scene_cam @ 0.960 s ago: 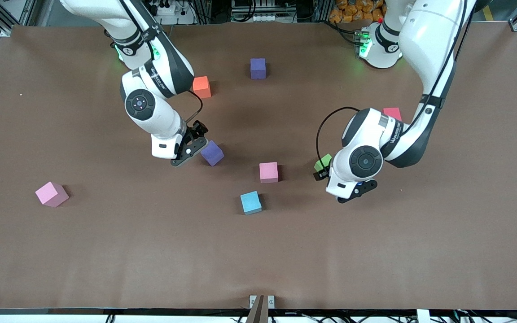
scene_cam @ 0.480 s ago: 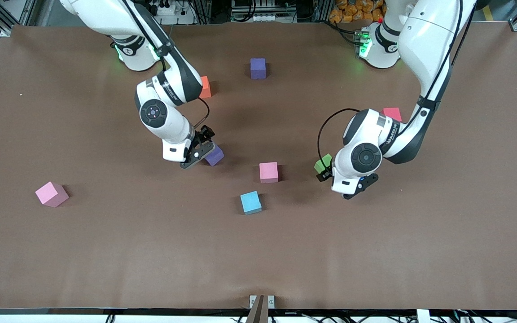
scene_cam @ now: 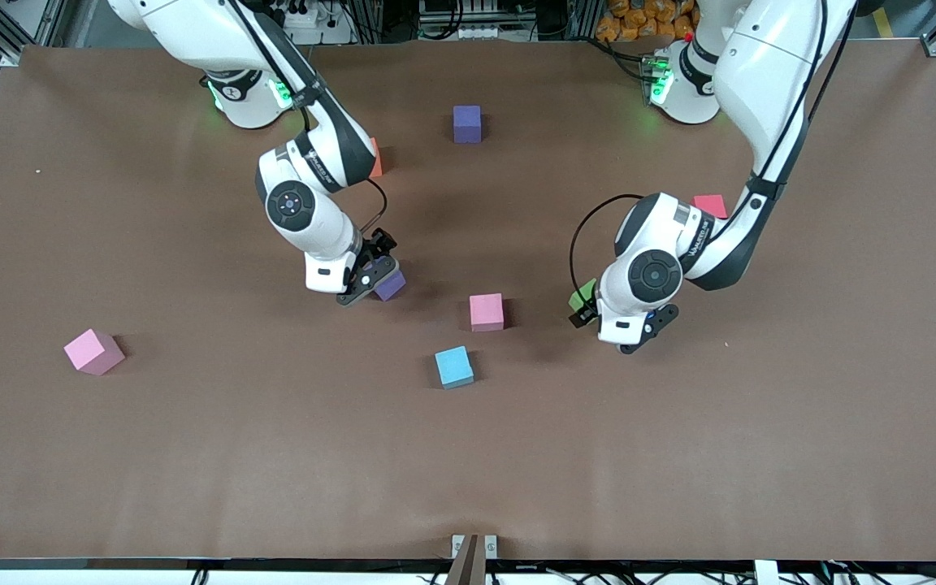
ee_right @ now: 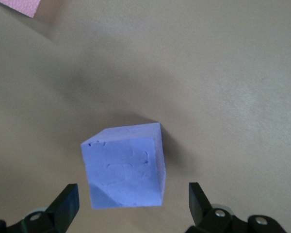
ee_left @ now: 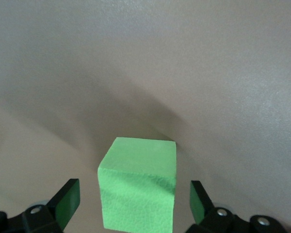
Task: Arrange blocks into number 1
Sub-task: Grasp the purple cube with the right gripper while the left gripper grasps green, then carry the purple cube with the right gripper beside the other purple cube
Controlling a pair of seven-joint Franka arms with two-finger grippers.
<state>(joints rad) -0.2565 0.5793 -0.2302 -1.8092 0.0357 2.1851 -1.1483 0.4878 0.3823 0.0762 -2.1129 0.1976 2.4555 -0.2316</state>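
Front view shows both arms low over the middle of the brown table (scene_cam: 110,487). The right gripper (scene_cam: 370,280) is down at a purple block (scene_cam: 392,284); in the right wrist view this block (ee_right: 125,166) sits between the spread fingers (ee_right: 68,203), with free space on each side. The left gripper (scene_cam: 610,321) is over the green block (scene_cam: 582,295), and the left wrist view shows the green block (ee_left: 138,182) between its open fingers (ee_left: 67,200), not touched. A pink block (scene_cam: 486,312) lies between the two grippers, and the light-blue block (scene_cam: 454,366) lies nearer to the front camera than it. The second pink block (scene_cam: 93,351) rests well apart, toward the right arm's end. The second purple block (scene_cam: 467,123), the orange block (scene_cam: 375,157) and the red block (scene_cam: 712,205) lie closer to the robot bases.
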